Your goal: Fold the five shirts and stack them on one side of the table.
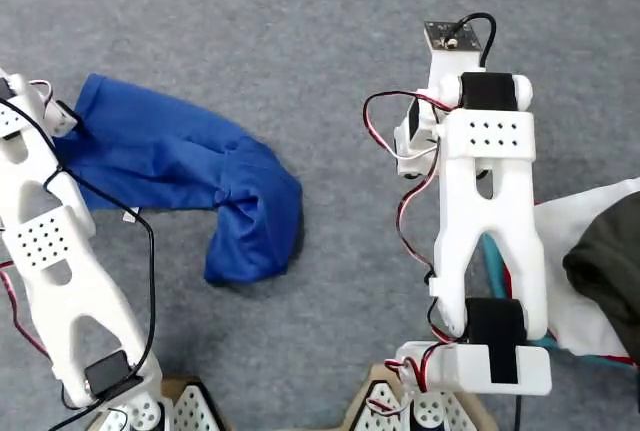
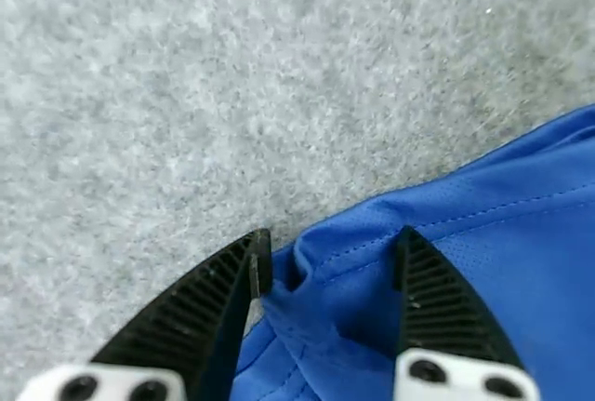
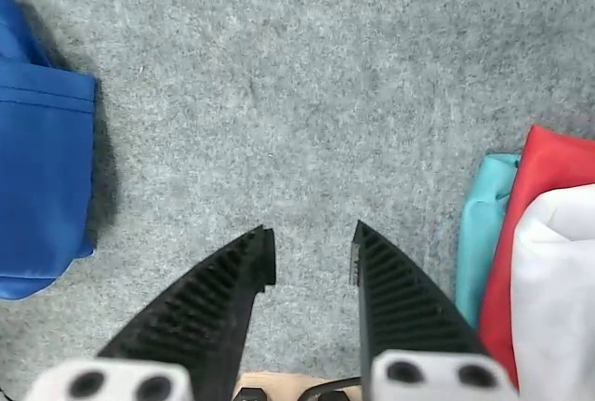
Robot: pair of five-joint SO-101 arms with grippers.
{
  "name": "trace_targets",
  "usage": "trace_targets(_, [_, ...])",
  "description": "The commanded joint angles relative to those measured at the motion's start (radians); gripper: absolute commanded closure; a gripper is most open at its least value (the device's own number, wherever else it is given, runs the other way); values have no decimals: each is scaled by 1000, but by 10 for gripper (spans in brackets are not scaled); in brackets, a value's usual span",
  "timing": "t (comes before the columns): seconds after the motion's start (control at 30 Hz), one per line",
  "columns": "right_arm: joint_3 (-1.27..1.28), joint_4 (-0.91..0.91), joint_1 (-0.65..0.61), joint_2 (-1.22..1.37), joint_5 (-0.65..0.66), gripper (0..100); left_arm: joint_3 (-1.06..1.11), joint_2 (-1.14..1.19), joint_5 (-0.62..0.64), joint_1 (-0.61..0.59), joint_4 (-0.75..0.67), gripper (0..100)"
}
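Note:
A blue shirt [image 1: 180, 171] lies crumpled on the grey table, left of centre. My left gripper [image 1: 62, 123] sits at its left edge. In the left wrist view this gripper [image 2: 330, 247] is open, with a raised fold of the blue shirt [image 2: 483, 252] between its fingers. My right gripper [image 3: 311, 243] is open over bare table with nothing in it, between the blue shirt [image 3: 42, 187] and a pile of shirts. In the high view it [image 1: 412, 141] hangs right of centre.
At the right edge lies a pile of a white shirt [image 1: 580, 221], a dark shirt [image 1: 610, 261], a teal one [image 3: 479, 233] and a red one [image 3: 548, 187]. Bare grey table [image 1: 330, 61] stretches across the far side and middle.

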Motion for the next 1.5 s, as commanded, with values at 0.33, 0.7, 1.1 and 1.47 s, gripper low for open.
trace_targets(0.33, [-1, -12, -8, -50, 6, 846, -48, -15, 2, 9, 6, 971])
trace_targets(0.7, [-70, 51, -257, -50, 3, 843, -331, -30, -5, 25, 259, 981])
trace_targets(1.1, [-151, -173, -512, 329, -132, 843, -381, -30, -2, 61, 296, 981])
trace_targets(1.47, [-875, 9, -591, 834, -183, 843, -390, -31, -5, 35, 296, 981])
